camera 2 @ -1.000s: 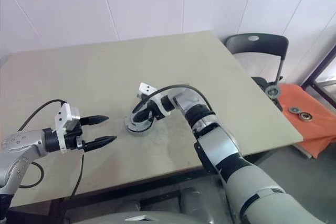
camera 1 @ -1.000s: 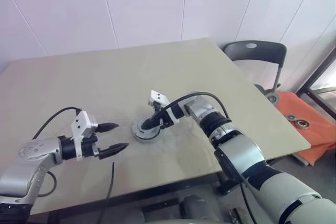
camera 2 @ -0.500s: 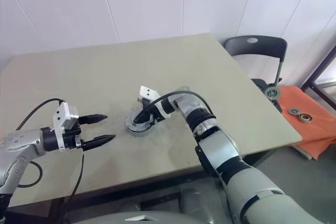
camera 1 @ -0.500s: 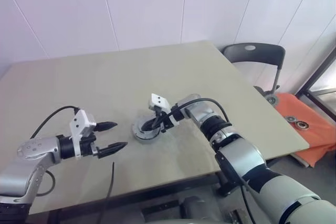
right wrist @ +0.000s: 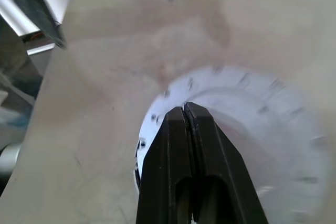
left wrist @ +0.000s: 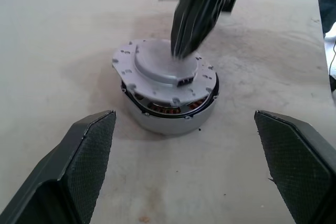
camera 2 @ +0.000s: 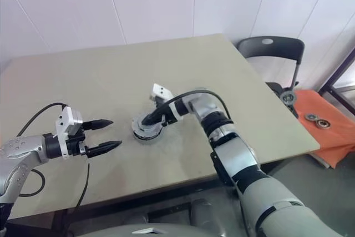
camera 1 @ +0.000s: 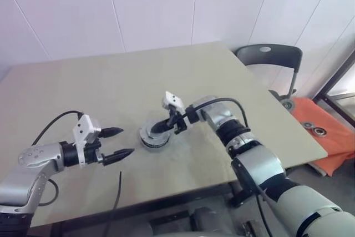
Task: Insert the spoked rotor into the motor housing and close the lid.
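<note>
The motor housing stands mid-table, a silver puck with copper windings showing under its top. The pale lid lies on it, sitting a little askew. The spoked rotor is hidden from view. My right gripper is shut with nothing in it, its tips right at the lid's top near the centre; contact cannot be told. To the left of the housing, my left gripper is open and clear of it, its fingers pointing at the housing from either side.
A dark chair stands beyond the table's far right corner. An orange mat with small metal rings lies on the floor to the right. A black cable hangs over the table's near edge by my left arm.
My right gripper has lifted slightly and turned while staying shut over the lid. The left gripper has stayed where it was. The housing and lid have not moved.
</note>
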